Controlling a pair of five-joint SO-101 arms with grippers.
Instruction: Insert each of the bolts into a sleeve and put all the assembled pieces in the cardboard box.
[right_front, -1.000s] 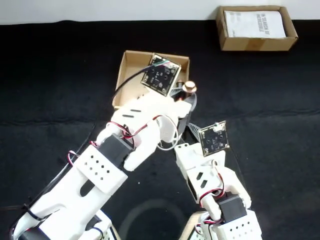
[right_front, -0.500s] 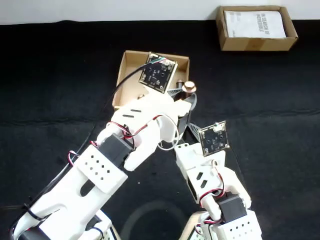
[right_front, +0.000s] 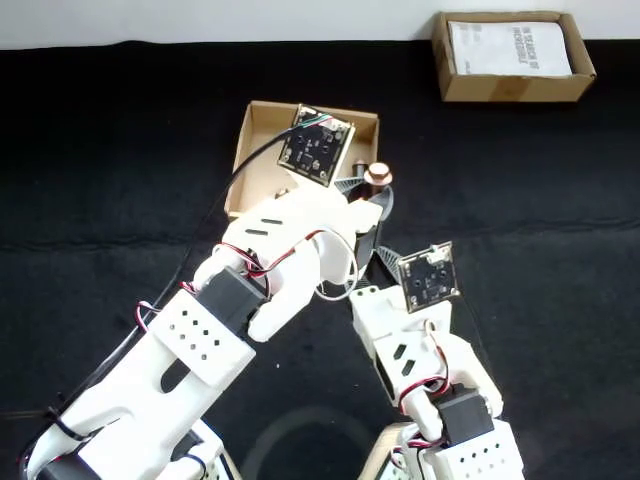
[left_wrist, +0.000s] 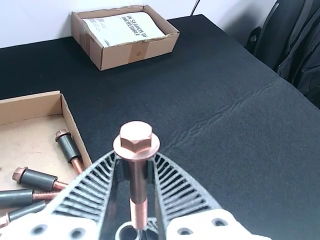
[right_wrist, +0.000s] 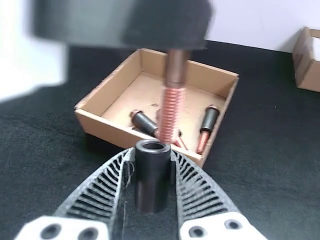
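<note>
**High view.** Black cloth counter. Open shallow brown cardboard box, partly under the white left arm. The left jaws reach to the box's near corner and pinch a copper-coloured hex-head bolt, head up. The white right arm stands just beside it, its jaws under the left ones. A second, smaller cardboard carton holding a printed sheet sits well apart at the far edge, with no part in this job.

**Left wrist view.** Left jaws closed on the bolt by its plain shank, upright. In the box lie at least four finished pieces, copper bolts in dark grey sleeves.

**Right wrist view.** Right jaws pinch a short black cylindrical sleeve, bore upward. The bolt's threaded end hangs just above the sleeve's mouth, slightly off to one side, not yet entered. The box lies behind.

**Progress, as judged.** Several assemblies done and boxed. This pair is at the lining-up stage: insertion and drop-off remain. Whether other loose parts wait beneath the arms cannot be told.
</note>
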